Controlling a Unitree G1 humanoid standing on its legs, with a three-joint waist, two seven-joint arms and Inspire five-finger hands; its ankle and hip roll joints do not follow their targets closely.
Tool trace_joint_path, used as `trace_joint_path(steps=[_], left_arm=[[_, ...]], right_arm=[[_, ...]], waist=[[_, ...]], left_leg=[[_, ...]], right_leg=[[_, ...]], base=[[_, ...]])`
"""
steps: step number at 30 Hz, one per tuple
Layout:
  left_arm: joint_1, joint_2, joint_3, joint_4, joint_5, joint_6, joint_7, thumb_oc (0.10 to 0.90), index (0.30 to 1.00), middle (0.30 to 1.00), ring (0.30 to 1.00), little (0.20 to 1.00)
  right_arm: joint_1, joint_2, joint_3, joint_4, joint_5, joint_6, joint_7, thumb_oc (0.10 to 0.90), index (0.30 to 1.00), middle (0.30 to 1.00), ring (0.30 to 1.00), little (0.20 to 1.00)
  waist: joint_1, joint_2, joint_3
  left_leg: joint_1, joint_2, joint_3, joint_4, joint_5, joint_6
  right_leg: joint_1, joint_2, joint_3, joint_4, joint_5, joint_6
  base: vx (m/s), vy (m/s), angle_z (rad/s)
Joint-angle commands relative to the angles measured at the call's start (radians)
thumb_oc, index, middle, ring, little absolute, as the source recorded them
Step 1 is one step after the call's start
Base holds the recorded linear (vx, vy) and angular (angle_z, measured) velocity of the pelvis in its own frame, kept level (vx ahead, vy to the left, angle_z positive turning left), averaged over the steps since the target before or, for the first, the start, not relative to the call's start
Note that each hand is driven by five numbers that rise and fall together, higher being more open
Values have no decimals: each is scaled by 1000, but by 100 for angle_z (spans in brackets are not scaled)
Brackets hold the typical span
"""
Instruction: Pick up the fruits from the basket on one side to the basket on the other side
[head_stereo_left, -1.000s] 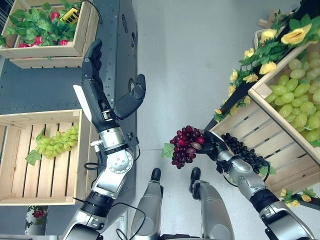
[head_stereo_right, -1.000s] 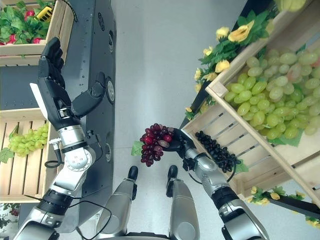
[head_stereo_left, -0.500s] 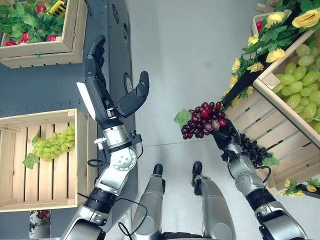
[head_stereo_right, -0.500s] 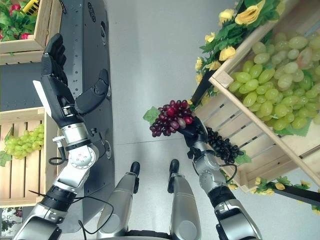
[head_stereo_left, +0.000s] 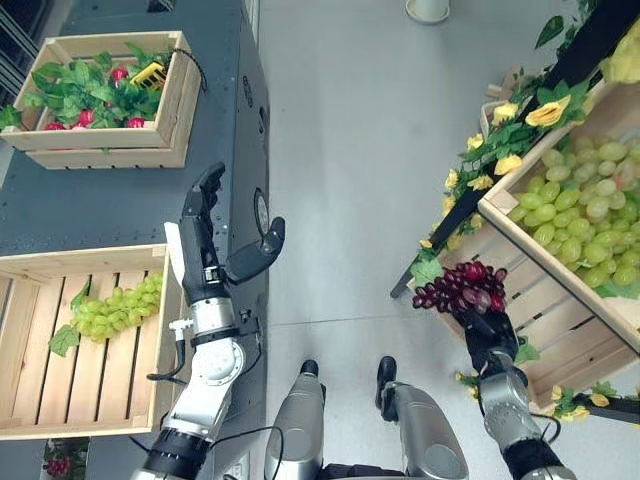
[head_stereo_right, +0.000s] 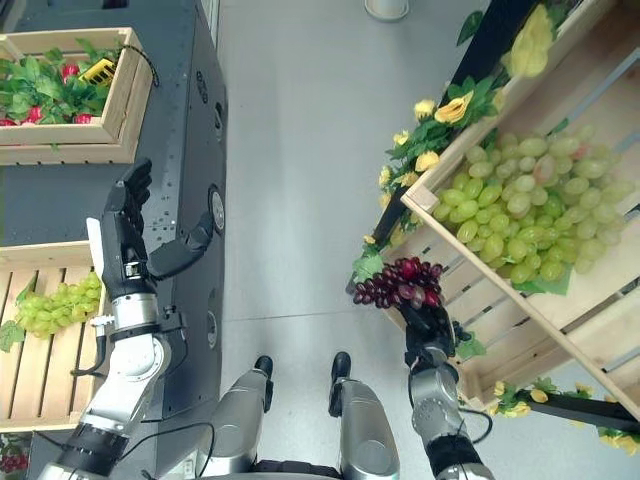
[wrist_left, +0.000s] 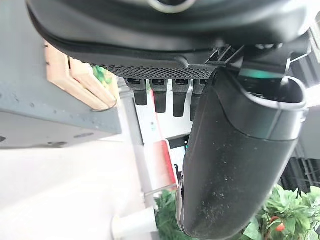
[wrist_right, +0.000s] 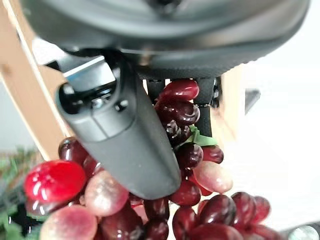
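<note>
The right hand (head_stereo_left: 487, 325) has its fingers curled around the red grapes (head_stereo_left: 462, 287), up in the air beside the crate of green grapes (head_stereo_left: 575, 225). The left hand (head_stereo_left: 205, 240) has its fingers spread wide.

Dark red grape bunch (head_stereo_left: 462, 286), glossy maroon to pinkish berries, green leaf (head_stereo_left: 427, 270) at stem end, gripped by black right hand (head_stereo_left: 487, 328). Black left hand (head_stereo_left: 205, 235), white strip along its side. Pale natural-wood crates: left crate (head_stereo_left: 40, 400) with light green grapes (head_stereo_left: 112, 305); far crate (head_stereo_left: 150, 140) with green foliage, red fruits, yellow tag (head_stereo_left: 150, 73); right crate (head_stereo_left: 560, 300) heaped with yellow-green grapes (head_stereo_left: 580, 225). Yellow flowers (head_stereo_left: 510, 110) amid green leaves along right crate. Dark grey bench (head_stereo_left: 120, 200); light grey floor (head_stereo_left: 350, 130).
</note>
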Motion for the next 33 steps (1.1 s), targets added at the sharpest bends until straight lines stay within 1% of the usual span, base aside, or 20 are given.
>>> trace_joint_path(steps=[1,6,10,15,16,24,26,30,33], left_arm=[[56,71,42,-145,-13,-68,-41,800,900,900,900,900],[100,76,62,-151,-16,-70,-59,800,900,900,900,900],[125,95,76,-155,-27,-78,-72,800,900,900,900,900],[118,115,65,-158,-25,-68,-69,800,900,900,900,900],[109,124,61,-163,-22,-64,-71,800,900,900,900,900],[72,160,38,-151,-25,-64,-96,800,900,900,900,900],[55,172,29,-158,-24,-55,-96,800,900,900,900,900],[24,194,15,-155,-44,-32,-110,800,900,900,900,900],[25,198,10,-156,-43,-32,-127,800,900,900,900,900]], right_arm=[[32,34,-50,-122,50,-153,8,400,300,300,300,300],[91,60,-77,-124,69,-161,-4,400,300,300,300,300],[125,73,-113,-96,124,-178,-12,400,300,300,300,300],[117,79,-122,-76,143,-194,-32,400,300,300,300,300],[109,79,-120,-72,153,-200,-35,400,300,300,300,300],[63,78,-123,-33,204,-211,-52,400,300,300,300,300],[45,73,-126,-17,211,-204,-55,400,300,300,300,300],[11,60,-126,13,195,-158,-75,400,300,300,300,300],[7,62,-112,13,185,-131,-70,400,300,300,300,300]], waist=[[15,-49,-177],[7,-55,-190],[3,-66,-190],[4,-79,-181],[5,-85,-176],[16,-95,-153],[19,-96,-142],[26,-97,-126],[31,-102,-123]], left_leg=[[-195,-56,18,2,187,19],[-167,-43,24,-14,193,15],[-157,-33,28,-21,197,12],[-157,-30,24,-28,201,9],[-163,-29,23,-27,200,8],[-178,-27,14,-28,201,4],[-183,-24,12,-29,203,0],[-190,-18,8,-34,210,-5],[-179,-13,10,-48,215,-6]], right_leg=[[154,-5,4,-79,40,-12],[166,0,5,-81,45,-5],[167,5,0,-85,55,3],[160,9,-4,-92,64,9],[156,12,-6,-97,67,10],[144,16,-13,-112,82,14],[140,18,-16,-115,84,14],[134,22,-23,-120,89,15],[145,24,-24,-134,93,13]], base=[[130,-44,-1],[92,-29,-2],[43,-44,-1],[-11,-47,-1],[-46,-52,13],[-30,-50,6],[-44,-49,-6],[-38,-42,-2],[17,-35,2]])
